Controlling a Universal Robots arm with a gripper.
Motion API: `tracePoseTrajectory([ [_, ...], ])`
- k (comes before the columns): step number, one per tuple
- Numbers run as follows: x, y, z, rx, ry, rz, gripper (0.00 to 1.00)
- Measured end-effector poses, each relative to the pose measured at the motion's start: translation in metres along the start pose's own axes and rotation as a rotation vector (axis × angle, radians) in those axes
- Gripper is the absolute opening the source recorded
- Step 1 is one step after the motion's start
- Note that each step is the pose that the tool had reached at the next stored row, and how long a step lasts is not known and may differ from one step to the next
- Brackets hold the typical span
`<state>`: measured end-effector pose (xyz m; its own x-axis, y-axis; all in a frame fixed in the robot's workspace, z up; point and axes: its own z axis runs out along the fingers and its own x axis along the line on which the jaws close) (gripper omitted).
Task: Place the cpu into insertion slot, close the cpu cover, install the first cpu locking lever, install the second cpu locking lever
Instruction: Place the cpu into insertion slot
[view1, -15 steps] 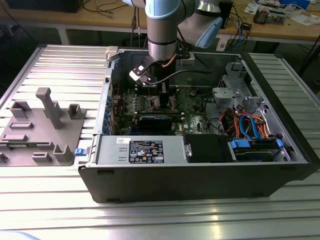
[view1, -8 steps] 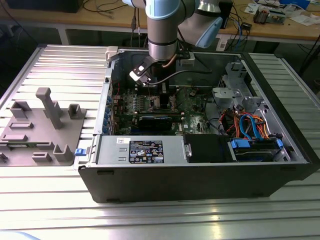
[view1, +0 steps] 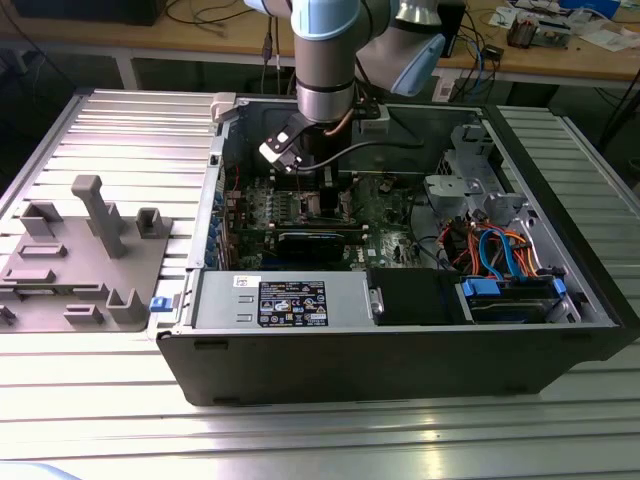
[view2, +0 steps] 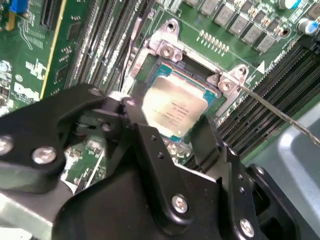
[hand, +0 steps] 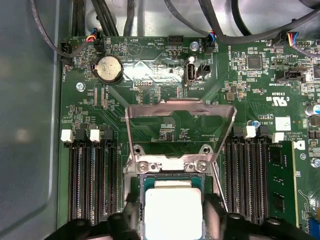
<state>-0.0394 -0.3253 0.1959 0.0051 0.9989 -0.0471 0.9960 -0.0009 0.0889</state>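
A grey moulded fixture tray (view1: 85, 265) lay on the ribbed table (view1: 130, 130) at the exterior view's left. Inside the open black case (view1: 400, 365), placing seemed almost done: the gripper (view2: 167, 122) straddled the silver-topped square cpu (hand: 172, 212), seated in the silver-rimmed insertion slot (view2: 167, 48); clamped or free, I could not tell. The silvery cpu cover (hand: 180, 106) stood raised, gripper in its path.

I see a smooth, satin silver-grey metal top on the cpu (view2: 175, 107). The cpu cover (hand: 180, 107) is thin bare metal, bright and shiny. The hand (view2: 167, 121) looks matt black, plastic or coated metal I cannot tell, with polished metal screw heads. The circuit board (hand: 150, 75) is glossy green. The table (view1: 100, 120) is ribbed, satin, pale metal.
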Motion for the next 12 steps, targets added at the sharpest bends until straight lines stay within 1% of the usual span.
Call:
tracePoseTrajectory([
  [1,-0.0002,-0.0001,-0.0003,0.0005,-0.0008,0.000,0.67],
  [7,-0.0002,0.0000,-0.0005,0.0004,-0.0007,0.000,0.67],
  [12,-0.0005,0.0006,-0.0073,0.0010,-0.0009,0.000,0.67],
])
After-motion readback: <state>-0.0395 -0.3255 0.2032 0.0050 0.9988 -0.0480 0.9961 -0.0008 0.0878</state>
